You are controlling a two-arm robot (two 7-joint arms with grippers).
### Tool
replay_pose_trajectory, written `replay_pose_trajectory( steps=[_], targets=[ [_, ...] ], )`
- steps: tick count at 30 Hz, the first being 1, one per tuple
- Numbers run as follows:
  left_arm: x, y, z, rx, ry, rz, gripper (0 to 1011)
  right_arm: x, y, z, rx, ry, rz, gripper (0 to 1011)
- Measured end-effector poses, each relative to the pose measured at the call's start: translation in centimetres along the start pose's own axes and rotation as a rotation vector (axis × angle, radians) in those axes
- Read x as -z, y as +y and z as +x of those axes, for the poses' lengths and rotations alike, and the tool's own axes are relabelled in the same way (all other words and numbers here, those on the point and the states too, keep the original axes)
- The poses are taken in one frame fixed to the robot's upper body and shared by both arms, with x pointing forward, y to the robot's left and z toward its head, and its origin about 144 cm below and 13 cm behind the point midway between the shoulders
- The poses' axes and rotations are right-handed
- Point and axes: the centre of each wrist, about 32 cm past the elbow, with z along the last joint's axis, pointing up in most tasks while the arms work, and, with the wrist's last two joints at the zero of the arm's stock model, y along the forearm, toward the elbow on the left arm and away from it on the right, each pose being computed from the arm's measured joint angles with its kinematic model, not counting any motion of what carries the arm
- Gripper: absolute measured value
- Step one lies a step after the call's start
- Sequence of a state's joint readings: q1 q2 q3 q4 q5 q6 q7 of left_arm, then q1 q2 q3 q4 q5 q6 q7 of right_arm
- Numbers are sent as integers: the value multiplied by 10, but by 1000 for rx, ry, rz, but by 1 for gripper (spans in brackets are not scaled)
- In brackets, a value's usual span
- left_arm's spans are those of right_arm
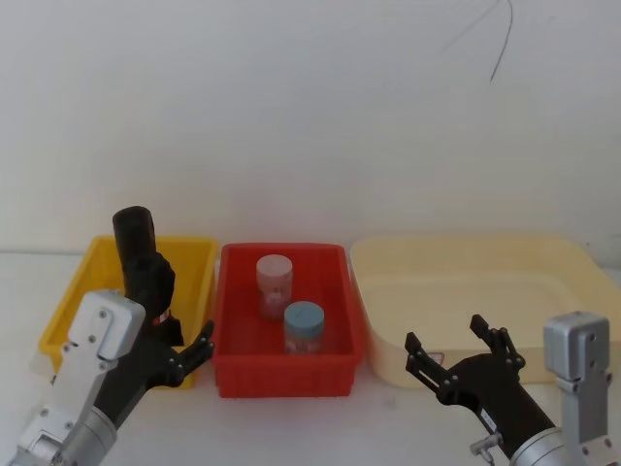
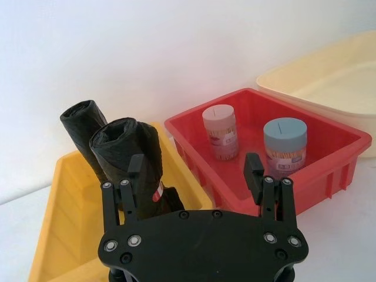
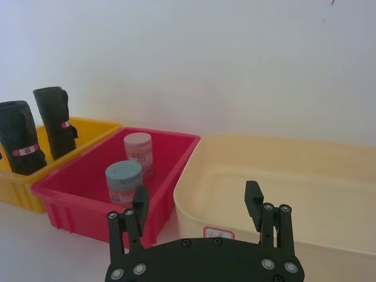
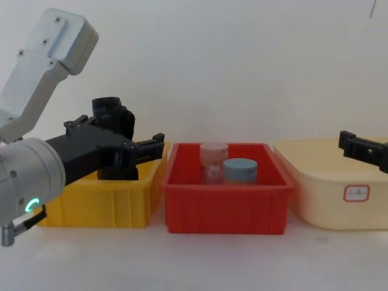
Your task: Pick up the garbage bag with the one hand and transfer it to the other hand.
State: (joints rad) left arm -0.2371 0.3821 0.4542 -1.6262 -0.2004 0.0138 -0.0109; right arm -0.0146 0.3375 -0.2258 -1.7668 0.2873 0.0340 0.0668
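Two spread grippers, nothing held.
Left gripper (image 2: 194, 167) spreads its fingers wide, the garbage bag (image 2: 126, 147) standing just ahead of one finger, in the yellow bin (image 2: 61, 205) beside another roll (image 2: 79, 126); right gripper (image 3: 197, 194), likewise spread, hovers before the cream bin (image 3: 305, 170).
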Motion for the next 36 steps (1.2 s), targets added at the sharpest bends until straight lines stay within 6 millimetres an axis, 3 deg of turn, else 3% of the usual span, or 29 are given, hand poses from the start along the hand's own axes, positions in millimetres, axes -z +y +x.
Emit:
replay_pose_trajectory(
  steps=[36],
  targets=[
    [-3, 9, -1, -89, -6, -7, 1000, 0, 0, 0, 0, 0, 0, 1001]
  ],
)
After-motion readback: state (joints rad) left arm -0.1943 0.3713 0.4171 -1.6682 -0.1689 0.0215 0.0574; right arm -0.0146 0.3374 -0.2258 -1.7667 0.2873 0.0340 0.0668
